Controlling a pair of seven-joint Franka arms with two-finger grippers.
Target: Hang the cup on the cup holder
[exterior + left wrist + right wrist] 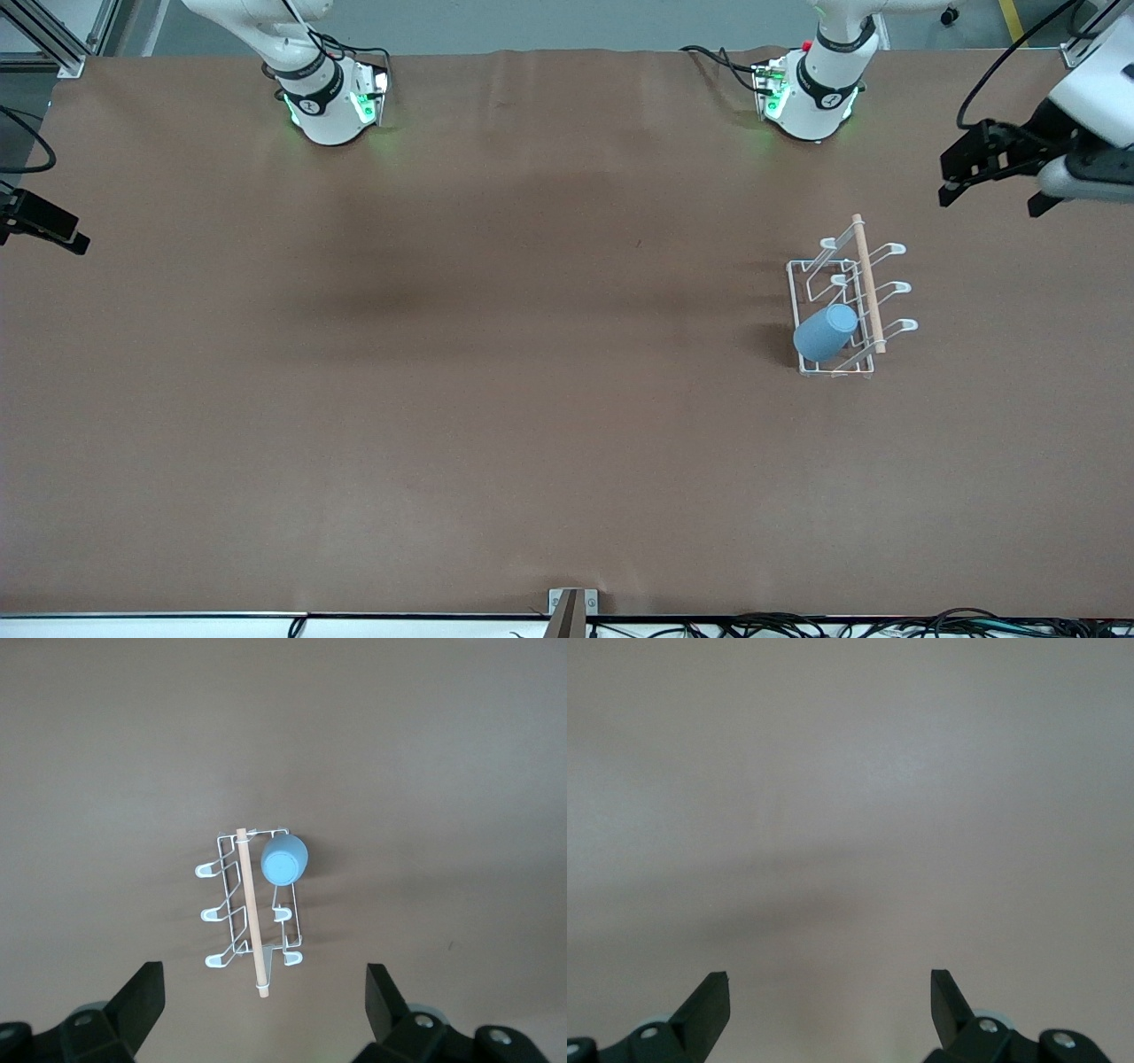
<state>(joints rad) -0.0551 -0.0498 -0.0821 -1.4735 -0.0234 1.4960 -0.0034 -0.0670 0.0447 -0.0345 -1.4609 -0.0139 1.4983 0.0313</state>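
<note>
Cup: sits upside down on a prong of the cup holder, at the end nearer the front camera; it looks already hung.
Handling: probably light, stiff, smooth plastic; take it around its tapered wall.
Table: bare and wide around the rack.
Left gripper: high near the table edge, jaws spread, empty.
Right gripper: waits over bare table, jaws spread.

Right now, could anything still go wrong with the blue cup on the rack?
Maybe two things.
1. The cup sits tilted on an end prong of the cup holder, so a bump might tip it off.
2. The left gripper, fingers open, is up in the air beside the rack toward the left arm's end; a careless swing could knock it.
The right gripper waits at the right arm's end.
</note>
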